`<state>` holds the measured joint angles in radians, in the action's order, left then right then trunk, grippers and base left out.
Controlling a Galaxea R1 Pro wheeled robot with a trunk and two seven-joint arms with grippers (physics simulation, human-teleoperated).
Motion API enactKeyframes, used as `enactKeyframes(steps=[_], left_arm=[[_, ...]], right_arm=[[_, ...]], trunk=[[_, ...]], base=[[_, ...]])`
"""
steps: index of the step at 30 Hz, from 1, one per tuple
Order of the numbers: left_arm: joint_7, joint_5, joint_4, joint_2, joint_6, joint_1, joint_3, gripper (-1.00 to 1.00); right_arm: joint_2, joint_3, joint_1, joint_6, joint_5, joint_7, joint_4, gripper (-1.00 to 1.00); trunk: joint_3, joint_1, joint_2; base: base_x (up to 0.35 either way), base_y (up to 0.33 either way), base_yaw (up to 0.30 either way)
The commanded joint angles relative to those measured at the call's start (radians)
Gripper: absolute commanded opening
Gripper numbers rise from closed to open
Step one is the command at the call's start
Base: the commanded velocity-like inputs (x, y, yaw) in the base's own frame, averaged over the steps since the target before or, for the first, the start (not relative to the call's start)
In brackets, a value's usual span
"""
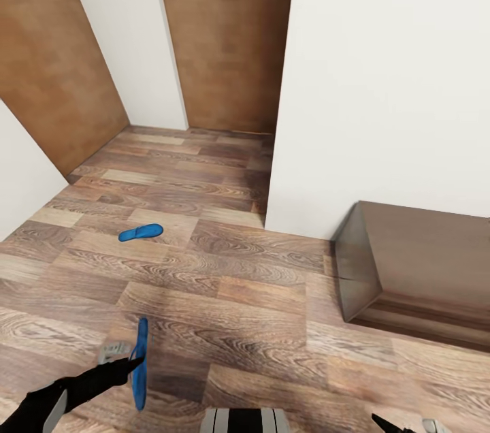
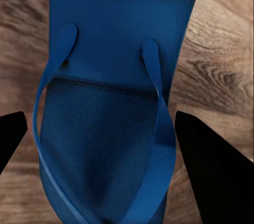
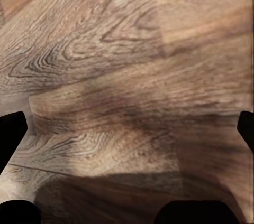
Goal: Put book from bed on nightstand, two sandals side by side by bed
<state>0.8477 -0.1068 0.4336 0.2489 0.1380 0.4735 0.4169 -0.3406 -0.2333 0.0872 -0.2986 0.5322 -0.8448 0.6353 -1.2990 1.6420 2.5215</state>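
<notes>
Here, wood-plank floor [image 1: 258,297] fills most of the head view, with white walls [image 1: 388,79] ahead and to the right, and two brown door panels [image 1: 224,31] set back in a short corridor. A low dark brown cabinet [image 1: 415,269] stands on the floor at right, against the wall, glossy top, side face toward me.

One blue sandal [image 1: 141,232] lies flat on the floor, left of centre, well apart from the cabinet and from my arms. The other sandal [image 1: 141,361] is in my left jaws [image 1: 135,365], held on edge above the floor, thin side up in the head view. My left wrist view shows that sandal [image 2: 111,129] close up: strap side facing the camera, both straps visible, black fingers [image 2: 211,166] on either side of it, so left jaws are clamped on the sandal.

My right jaws [image 1: 401,427] barely show at the bottom right corner of the head view. In the right wrist view the black fingertips [image 3: 11,134] sit at the far edges with bare floor [image 3: 127,76] between them: jaws apart, holding nothing.
</notes>
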Motion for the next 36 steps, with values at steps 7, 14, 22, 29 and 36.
enactKeyframes(steps=[7, 14, 22, 29, 36], left_arm=[[0.024, -0.014, -0.001, -0.007, 0.006, 0.001, 0.02, -1.0], [0.022, -0.018, -0.051, -0.009, 0.003, 0.001, 0.02, -1.0], [0.025, -0.019, -0.063, -0.01, 0.003, 0.001, 0.019, -1.0], [0.025, -0.018, -0.064, -0.011, 0.003, 0.001, 0.019, -1.0], [0.027, -0.018, -0.064, -0.011, 0.006, 0.001, 0.019, -1.0]], right_arm=[[0.0, -0.001, 0.0, 0.005, -0.022, -0.113, -0.023, 1.0], [0.0, -0.001, 0.002, 0.007, -0.025, -0.165, -0.034, 1.0], [0.0, -0.001, 0.002, 0.007, -0.026, -0.167, -0.034, 1.0], [0.0, -0.001, 0.002, 0.008, -0.026, -0.167, -0.034, 1.0], [0.002, -0.001, 0.002, 0.01, -0.026, -0.162, -0.036, 1.0]], trunk=[[0.026, -0.003, -0.001], [0.054, -0.006, -0.003], [0.084, -0.01, -0.005], [0.112, -0.013, -0.007], [0.139, -0.016, -0.008]], base=[[0.0, 0.0, 0.0], [0.0, 0.0, 0.0], [0.0, 0.0, 0.0], [0.0, 0.0, 0.0], [0.0, 0.0, 0.0]])
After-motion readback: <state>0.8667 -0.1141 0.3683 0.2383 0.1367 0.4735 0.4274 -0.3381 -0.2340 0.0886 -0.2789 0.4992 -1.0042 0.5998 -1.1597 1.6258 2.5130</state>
